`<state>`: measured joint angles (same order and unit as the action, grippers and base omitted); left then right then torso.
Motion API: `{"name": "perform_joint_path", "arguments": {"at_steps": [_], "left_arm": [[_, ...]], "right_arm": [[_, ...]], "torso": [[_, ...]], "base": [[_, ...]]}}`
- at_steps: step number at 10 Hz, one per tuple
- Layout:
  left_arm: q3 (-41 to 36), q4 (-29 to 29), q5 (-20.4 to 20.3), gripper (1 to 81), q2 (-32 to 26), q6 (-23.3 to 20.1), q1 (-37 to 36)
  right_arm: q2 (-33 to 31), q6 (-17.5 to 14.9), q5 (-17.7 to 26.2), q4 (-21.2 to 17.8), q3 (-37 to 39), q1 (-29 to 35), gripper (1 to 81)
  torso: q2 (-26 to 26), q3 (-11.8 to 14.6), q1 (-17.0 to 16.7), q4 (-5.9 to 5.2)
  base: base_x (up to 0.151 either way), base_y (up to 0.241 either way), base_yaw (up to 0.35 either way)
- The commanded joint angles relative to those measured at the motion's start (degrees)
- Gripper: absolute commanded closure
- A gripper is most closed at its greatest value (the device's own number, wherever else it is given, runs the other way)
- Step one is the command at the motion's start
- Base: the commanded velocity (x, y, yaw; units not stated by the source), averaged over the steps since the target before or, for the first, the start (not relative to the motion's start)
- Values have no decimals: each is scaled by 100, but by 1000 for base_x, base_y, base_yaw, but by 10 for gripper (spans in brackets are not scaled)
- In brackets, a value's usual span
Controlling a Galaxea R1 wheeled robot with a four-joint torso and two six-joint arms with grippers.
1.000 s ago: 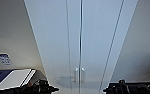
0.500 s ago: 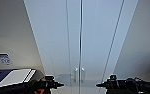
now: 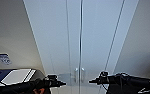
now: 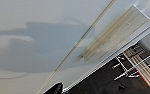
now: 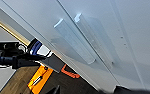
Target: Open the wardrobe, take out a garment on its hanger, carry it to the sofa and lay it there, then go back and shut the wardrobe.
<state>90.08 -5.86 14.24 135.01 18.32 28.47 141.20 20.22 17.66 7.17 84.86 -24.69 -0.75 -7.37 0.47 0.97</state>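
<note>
Wardrobe (image 3: 73,37) doors closed, handles (image 3: 79,74) side by side. Left gripper (image 3: 58,82), right gripper (image 3: 94,80) flank handles, finger state unclear.

A dark wood-look floor (image 4: 98,82) is running along the foot of the wardrobe (image 3: 78,37), carrying it. Out from the wardrobe's base, a thin white metal frame (image 4: 126,70) is standing on the same floor.
</note>
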Motion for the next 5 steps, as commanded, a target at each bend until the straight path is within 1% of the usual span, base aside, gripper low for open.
{"name": "perform_joint_path", "arguments": {"at_steps": [1, 3, 4, 5], "left_arm": [[-16, -178, 246, 10, 140, 22, -943], [-16, -169, 132, 10, 211, 22, -943], [-51, -169, -123, 10, 211, 22, -943], [-43, -152, -211, 10, 228, 22, -943]], "right_arm": [[209, 51, 668, 417, 170, 1118, 10], [209, 122, 468, 486, 153, 1154, 10], [192, 123, 178, 627, 161, 1154, 10], [192, 122, -17, 681, 232, 1180, 10]], "torso": [[0, 0, 0, 0], [2, -2, 0, 0], [2, -5, 2, 0], [5, -5, 2, 0]], "base": [[0, 0, 0], [0, 0, 0], [0, 0, 0], [0, 0, 0]]}}
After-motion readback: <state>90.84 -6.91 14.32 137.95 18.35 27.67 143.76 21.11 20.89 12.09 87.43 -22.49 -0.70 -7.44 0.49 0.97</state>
